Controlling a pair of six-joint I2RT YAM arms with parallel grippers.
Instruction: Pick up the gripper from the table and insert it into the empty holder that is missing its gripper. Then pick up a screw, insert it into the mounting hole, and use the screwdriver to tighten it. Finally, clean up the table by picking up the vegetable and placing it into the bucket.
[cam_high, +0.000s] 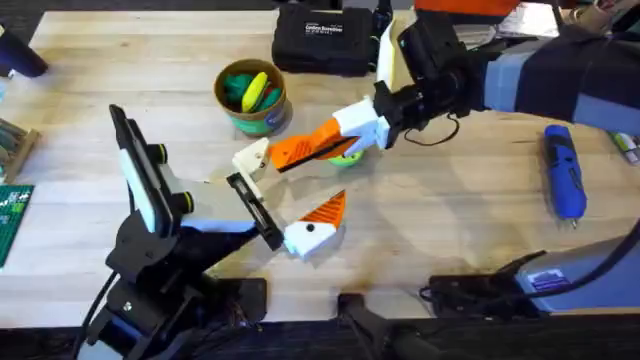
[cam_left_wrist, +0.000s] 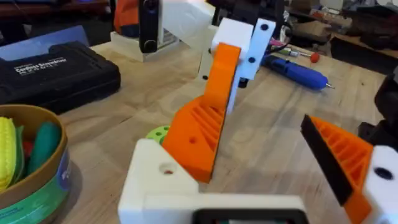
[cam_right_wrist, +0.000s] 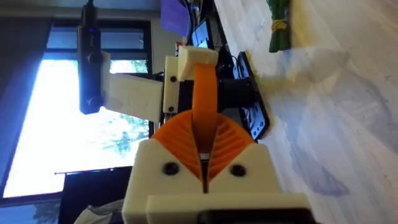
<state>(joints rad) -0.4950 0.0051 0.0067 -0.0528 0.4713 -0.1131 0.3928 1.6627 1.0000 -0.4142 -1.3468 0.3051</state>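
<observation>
My right gripper (cam_high: 335, 138) reaches in from the upper right and is shut on the orange ribbed gripper (cam_high: 292, 152). It holds that piece slanted against the bare white holder (cam_high: 252, 160), which is one finger of my left gripper (cam_high: 285, 192). In the left wrist view the orange gripper (cam_left_wrist: 202, 127) rests on the holder (cam_left_wrist: 163, 183) just above its dark hole. My left gripper is open; its other finger (cam_left_wrist: 348, 162) carries an orange pad. The blue screwdriver (cam_high: 563, 172) lies at the right. The bucket (cam_high: 250, 100) holds yellow and green toys. The dark-green vegetable (cam_right_wrist: 280, 25) lies far off.
A black case (cam_high: 322, 40) sits at the back, behind the bucket. A lime-green disc (cam_high: 348, 156) lies under the right gripper. A green circuit board (cam_high: 12, 225) is at the left edge. Dark gear (cam_high: 490, 290) lies at the front right.
</observation>
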